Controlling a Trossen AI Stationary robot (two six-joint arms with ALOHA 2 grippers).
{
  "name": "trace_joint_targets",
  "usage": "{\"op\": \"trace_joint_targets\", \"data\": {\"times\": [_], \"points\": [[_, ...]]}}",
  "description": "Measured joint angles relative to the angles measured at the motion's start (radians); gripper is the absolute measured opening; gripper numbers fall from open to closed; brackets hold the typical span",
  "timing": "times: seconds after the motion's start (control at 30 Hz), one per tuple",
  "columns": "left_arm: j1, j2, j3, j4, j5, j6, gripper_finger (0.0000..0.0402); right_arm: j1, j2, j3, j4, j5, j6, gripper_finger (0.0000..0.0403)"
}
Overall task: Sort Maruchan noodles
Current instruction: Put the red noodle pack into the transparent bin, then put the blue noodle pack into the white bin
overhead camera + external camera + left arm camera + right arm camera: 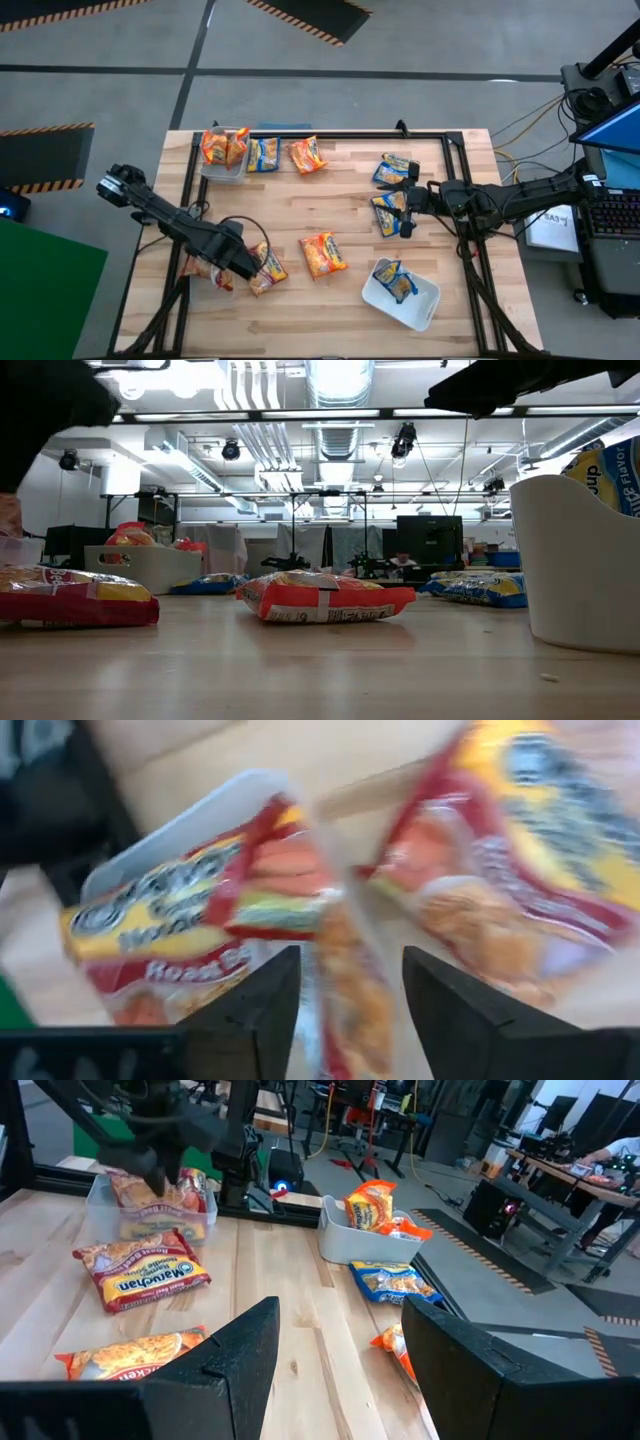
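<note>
The left gripper [252, 262] hung over the table's seven o'clock corner, its two dark fingers [262, 1005] standing apart with nothing between them. Just beyond the fingertips, in the left wrist view, a red packet [215, 910] lay inside a clear tub [203, 272], and a second red packet [267, 270] lay on the wood beside it, at the three o'clock side of the tub.

The right gripper [408, 212] hovered toward the table's three o'clock side, its fingers [225, 1360] also spread and empty. It sat between two blue packets: one [395, 169] toward twelve o'clock of it, the other [387, 213] just at its nine o'clock side, under or against the fingertips; which one could not be told from above.

Further out, an orange packet [323, 253] lay flat near the table's middle, toward six o'clock. A white tub [400, 295] at five o'clock held one blue packet [394, 280]. At the eleven o'clock corner an opaque light grey tub [224, 168] held two orange packets [223, 146] standing on edge. Beside it, toward three o'clock, lay a blue packet [263, 154] and then another orange packet [307, 154], both on bare wood [340, 200].

In the right wrist view a person's arm [603, 1152] showed at a desk well beyond the table.
</note>
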Motion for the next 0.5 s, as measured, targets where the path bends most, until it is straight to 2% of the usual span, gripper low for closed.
{"op": "trace_joint_targets", "data": {"times": [0.13,0.23,0.3,0.37,0.5], "points": [[-0.007,0.009,0.088,0.038,-0.146,0.178,0.0170,0.000,0.000,0.000,-0.001,0.000,0.000,0.0201],[-0.017,0.016,0.154,0.141,-0.304,0.392,0.0168,0.000,0.003,0.000,-0.005,0.000,-0.003,0.0201],[-0.026,0.016,0.178,0.282,-0.436,0.606,0.0162,0.000,0.007,0.000,-0.008,-0.002,-0.014,0.0201],[-0.028,0.016,0.178,0.499,-0.549,0.890,0.0151,0.000,0.013,0.000,-0.008,-0.002,-0.030,0.0201],[-0.011,0.014,0.092,0.962,-0.643,1.461,0.0109,0.000,0.020,-0.006,0.001,-0.010,-0.071,0.0201]]}}
